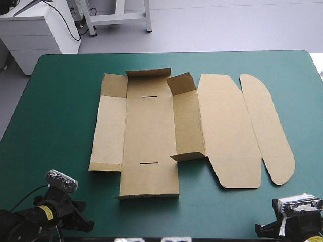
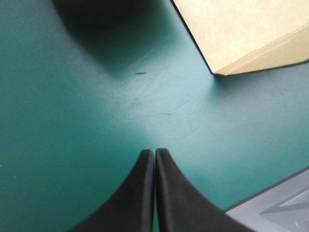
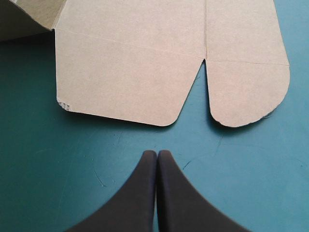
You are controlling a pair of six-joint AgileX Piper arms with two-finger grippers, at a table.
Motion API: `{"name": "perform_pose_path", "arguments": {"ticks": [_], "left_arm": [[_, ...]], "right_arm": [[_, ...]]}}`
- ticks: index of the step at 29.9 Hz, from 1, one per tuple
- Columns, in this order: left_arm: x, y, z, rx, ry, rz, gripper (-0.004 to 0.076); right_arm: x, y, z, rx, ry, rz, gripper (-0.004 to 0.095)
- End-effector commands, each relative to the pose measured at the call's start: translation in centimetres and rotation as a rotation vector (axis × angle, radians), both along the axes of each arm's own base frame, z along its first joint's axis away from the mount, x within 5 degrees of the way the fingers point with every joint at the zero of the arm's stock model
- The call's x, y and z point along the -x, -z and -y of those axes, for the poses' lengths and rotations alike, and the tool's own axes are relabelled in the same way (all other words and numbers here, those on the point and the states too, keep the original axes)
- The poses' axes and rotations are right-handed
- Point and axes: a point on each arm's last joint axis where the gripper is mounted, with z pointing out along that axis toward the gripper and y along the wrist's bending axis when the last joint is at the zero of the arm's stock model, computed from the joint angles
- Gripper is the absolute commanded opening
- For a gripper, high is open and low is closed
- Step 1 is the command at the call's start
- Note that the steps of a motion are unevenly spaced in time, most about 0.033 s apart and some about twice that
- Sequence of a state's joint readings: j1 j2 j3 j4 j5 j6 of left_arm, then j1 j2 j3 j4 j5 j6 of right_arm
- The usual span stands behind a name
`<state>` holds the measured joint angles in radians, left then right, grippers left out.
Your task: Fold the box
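The brown box (image 1: 192,133) lies mostly flat in the middle of the teal-green table, a cut sheet with its lid panels spread to the right. Small flaps at its far end and one near the middle stand slightly raised. My left gripper (image 2: 154,152) is shut over bare cover near the table's front left corner, with a corner of the box (image 2: 241,34) ahead and to one side. My right gripper (image 3: 157,153) is shut near the front right, just short of the rounded near edges of the lid panels (image 3: 145,72). Neither gripper touches the board.
A white cabinet (image 1: 35,30) and a metal frame (image 1: 118,15) stand beyond the far edge of the table. The table's edge (image 2: 275,203) shows beside my left gripper. Bare teal-green cover (image 1: 55,111) surrounds the box on all sides.
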<state>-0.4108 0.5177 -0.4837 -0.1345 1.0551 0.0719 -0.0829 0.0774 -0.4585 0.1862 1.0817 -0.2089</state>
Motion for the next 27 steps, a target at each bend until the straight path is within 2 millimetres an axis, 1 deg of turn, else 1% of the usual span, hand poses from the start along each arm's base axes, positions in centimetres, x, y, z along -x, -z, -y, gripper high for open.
{"name": "perform_pose_path", "arguments": {"ticks": [1, 13, 15, 18, 21, 24, 27], "left_arm": [[-0.4, -1.1, 0.3, 0.040, -0.006, 0.055, -0.0008], [-0.4, -1.1, 0.2, 0.030, -0.006, 0.059, -0.0008], [-0.5, -1.7, 0.2, 0.037, -0.007, 0.077, -0.0008], [-0.5, -3.0, 0.2, 0.064, -0.024, 0.104, -0.0008], [-0.7, -4.8, 0.3, 0.102, -0.038, 0.164, -0.0008], [-1.8, -6.7, 0.6, 0.145, -0.084, 0.229, -0.0008], [-3.9, -7.9, 0.9, 0.087, -0.105, 0.238, -0.0008]], "right_arm": [[-0.3, -1.1, 0.0, -0.009, 0.001, 0.070, -0.0020], [-0.3, -1.1, 0.0, -0.009, 0.001, 0.070, -0.0020], [-0.3, -1.1, 0.0, -0.009, 0.001, 0.070, -0.0020], [-0.3, -1.1, 0.0, -0.009, 0.001, 0.070, -0.0020], [-0.3, -1.1, 0.0, -0.009, 0.001, 0.070, -0.0020], [-0.3, -1.1, 0.0, -0.009, 0.001, 0.070, -0.0020], [-0.3, -1.1, 0.0, -0.009, 0.001, 0.070, -0.0020]]}}
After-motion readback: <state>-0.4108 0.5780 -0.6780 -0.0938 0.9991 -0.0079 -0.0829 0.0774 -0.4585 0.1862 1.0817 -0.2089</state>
